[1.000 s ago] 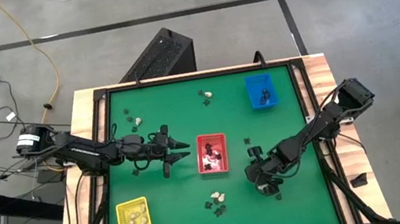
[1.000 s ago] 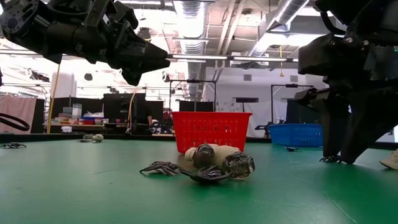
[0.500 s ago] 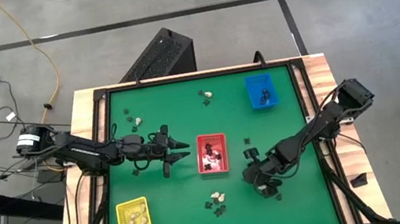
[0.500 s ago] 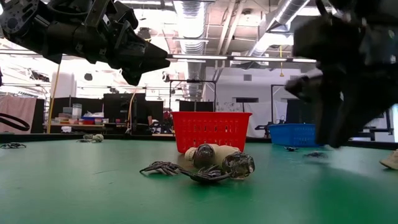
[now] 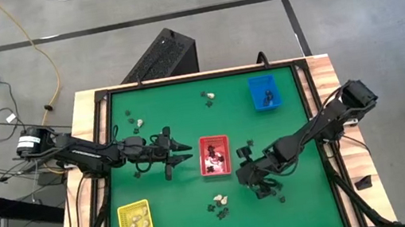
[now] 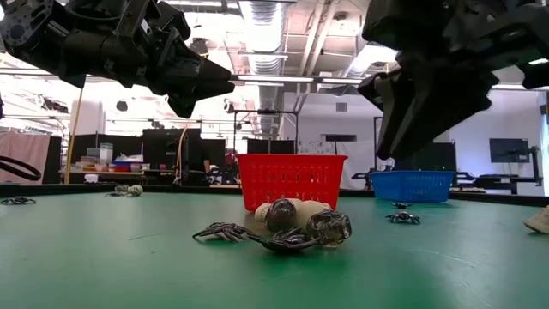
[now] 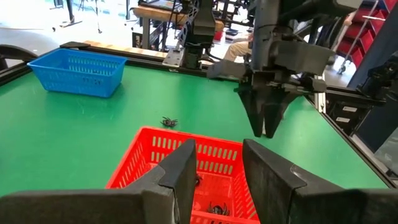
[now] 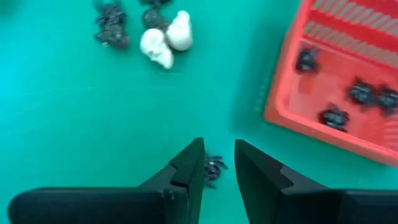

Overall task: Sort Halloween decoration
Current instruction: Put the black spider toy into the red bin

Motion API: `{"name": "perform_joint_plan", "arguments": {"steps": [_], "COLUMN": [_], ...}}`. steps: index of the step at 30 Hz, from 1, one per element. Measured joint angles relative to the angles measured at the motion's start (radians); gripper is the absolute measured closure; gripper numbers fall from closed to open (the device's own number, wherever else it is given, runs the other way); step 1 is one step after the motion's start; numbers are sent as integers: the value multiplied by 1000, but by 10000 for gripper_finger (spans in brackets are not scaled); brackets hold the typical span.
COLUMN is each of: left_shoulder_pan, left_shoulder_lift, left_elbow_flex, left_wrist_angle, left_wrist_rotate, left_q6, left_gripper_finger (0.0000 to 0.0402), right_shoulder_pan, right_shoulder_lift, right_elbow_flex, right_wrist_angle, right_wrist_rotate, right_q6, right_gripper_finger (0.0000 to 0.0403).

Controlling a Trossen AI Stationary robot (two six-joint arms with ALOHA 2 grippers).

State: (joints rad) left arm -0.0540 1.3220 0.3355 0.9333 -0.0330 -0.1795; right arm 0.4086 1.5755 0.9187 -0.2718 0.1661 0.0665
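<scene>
Cream skulls and black spiders lie in a small pile on the green mat, also in the low view. My right gripper hangs open above the mat to the right of this pile and the red tray. It slants down toward the table's left. Through its finger gap a black spider shows on the mat below; I see no touch. My left gripper waits open and level, left of the red tray.
The red tray holds several black spiders. A blue tray stands at the far right and a yellow tray with cream pieces at the near left. More small pieces lie at the far left and far middle.
My right gripper has risen off the mat and gone toward the table's left, nearer the red tray. The black spider that lay at its fingertips has shifted left along the mat with it and now lies below the gripper.
</scene>
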Motion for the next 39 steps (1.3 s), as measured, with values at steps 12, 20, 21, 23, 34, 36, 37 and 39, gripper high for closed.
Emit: {"name": "perform_joint_plan", "arguments": {"steps": [12, 20, 21, 23, 34, 36, 37, 39], "left_shoulder_pan": [0, 0, 0, 0, 0, 0, 0, 0], "left_shoulder_lift": [0, 0, 0, 0, 0, 0, 0, 0], "left_elbow_flex": [0, 0, 0, 1, 1, 1, 1, 1], "left_wrist_angle": [-1, -1, -1, -4, -1, -1, -1, 0], "left_wrist_rotate": [2, 2, 2, 2, 3, 3, 4, 4], "left_q6": [0, 1, 1, 1, 1, 0, 0, 0], "left_gripper_finger": [283, 283, 283, 283, 283, 283, 283, 283], "right_shoulder_pan": [0, 16, 15, 16, 16, 16, 16, 16], "right_shoulder_lift": [100, 138, 148, 162, 145, 137, 134, 131], "right_elbow_flex": [-10, -9, -9, -7, -7, -9, -9, -9], "right_wrist_angle": [70, 44, 44, 48, -23, -37, -39, -42], "right_wrist_rotate": [-5, 43, 44, 45, 45, 45, 44, 42], "right_q6": [121, 151, 155, 168, 225, 225, 225, 219], "right_gripper_finger": [183, 172, 173, 174, 204, 217, 224, 235]}}
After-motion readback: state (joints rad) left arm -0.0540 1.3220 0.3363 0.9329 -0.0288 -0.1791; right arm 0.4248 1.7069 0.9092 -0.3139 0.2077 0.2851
